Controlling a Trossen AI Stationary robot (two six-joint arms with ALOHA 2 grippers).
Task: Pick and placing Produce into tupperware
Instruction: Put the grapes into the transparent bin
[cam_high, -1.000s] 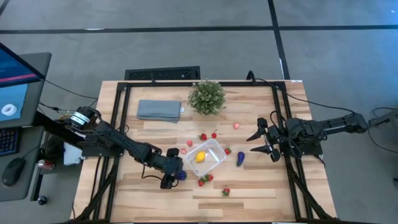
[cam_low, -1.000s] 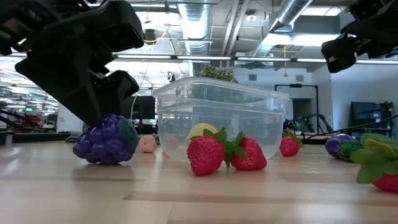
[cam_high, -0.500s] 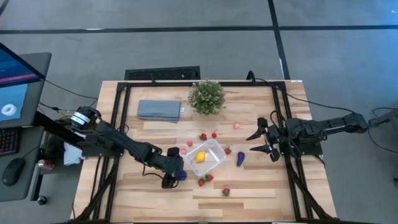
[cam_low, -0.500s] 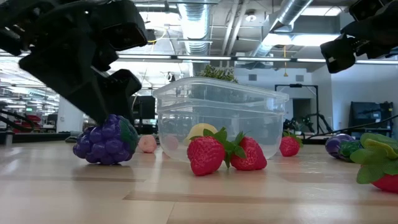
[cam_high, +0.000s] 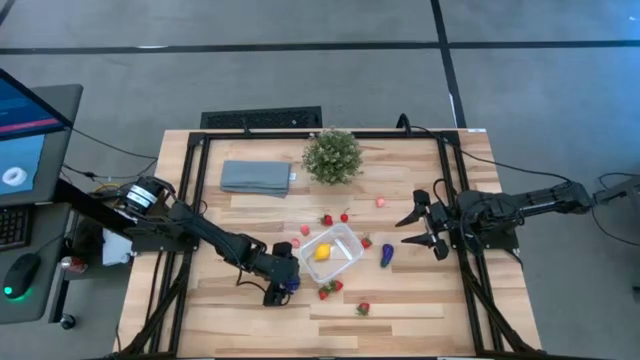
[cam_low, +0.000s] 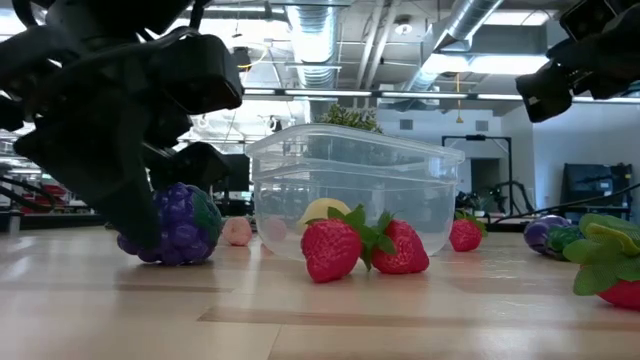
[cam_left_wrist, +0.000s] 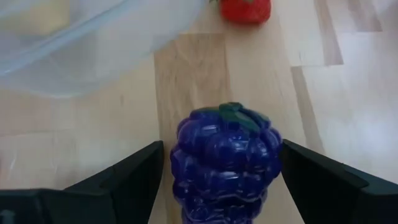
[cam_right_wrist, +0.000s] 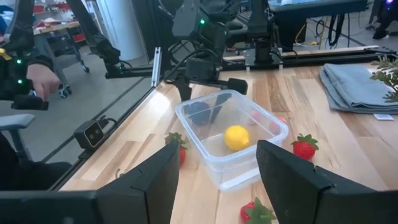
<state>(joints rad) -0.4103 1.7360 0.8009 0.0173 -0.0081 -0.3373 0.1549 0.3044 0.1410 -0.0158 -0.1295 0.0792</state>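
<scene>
Now left gripper (cam_left_wrist: 217, 186) fingers apart, straddling purple grapes (cam_left_wrist: 225, 160) beside tupperware (cam_high: 334, 252) (lemon (cam_high: 322, 252) inside); right gripper (cam_high: 420, 228) apart, idle.

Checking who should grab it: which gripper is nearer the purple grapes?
Left. The left gripper is right at the purple grapes, fingers open on either side. The right gripper hangs far across the tupperware.

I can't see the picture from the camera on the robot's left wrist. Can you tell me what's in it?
A purple toy grape bunch sits on the wooden table between the two dark fingers of the open left gripper, which touch neither side. Beyond it are the corner of a clear plastic box and a red strawberry.
</scene>
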